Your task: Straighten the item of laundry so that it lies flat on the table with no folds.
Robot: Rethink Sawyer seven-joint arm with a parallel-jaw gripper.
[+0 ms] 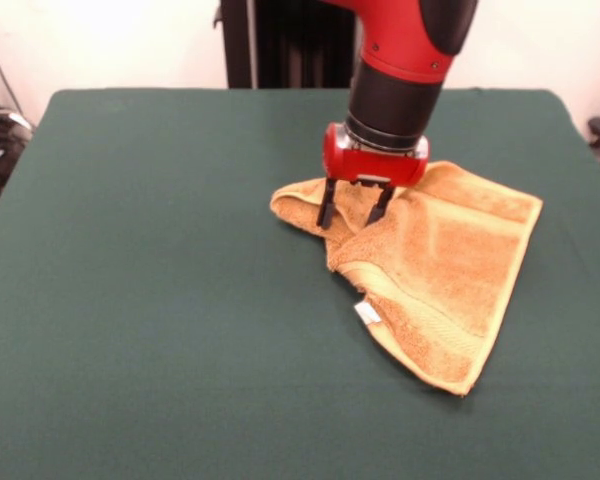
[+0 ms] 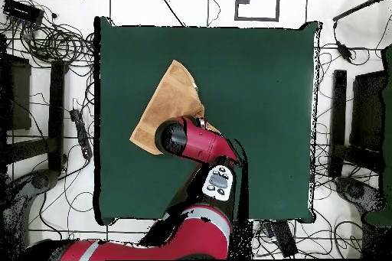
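The orange-yellow towel (image 1: 435, 265) lies right of the middle of the green table (image 1: 160, 300). Its left part is folded over into a bunched flap, and its white tag (image 1: 366, 313) shows at the near edge. My gripper (image 1: 353, 217) is open. It points straight down over the folded left part, with its black fingertips (image 1: 326, 214) at the cloth. In the overhead view the towel (image 2: 170, 97) lies near the table's (image 2: 260, 105) left side. The arm's red head (image 2: 178, 137) covers its lower corner and hides the gripper.
The black pedestal column (image 1: 280, 40) stands behind the table's far edge. In the overhead view, cables (image 2: 57, 40) and dark stands (image 2: 341, 112) lie on the floor around the table. The arm's base (image 2: 195, 235) reaches over the table's bottom edge.
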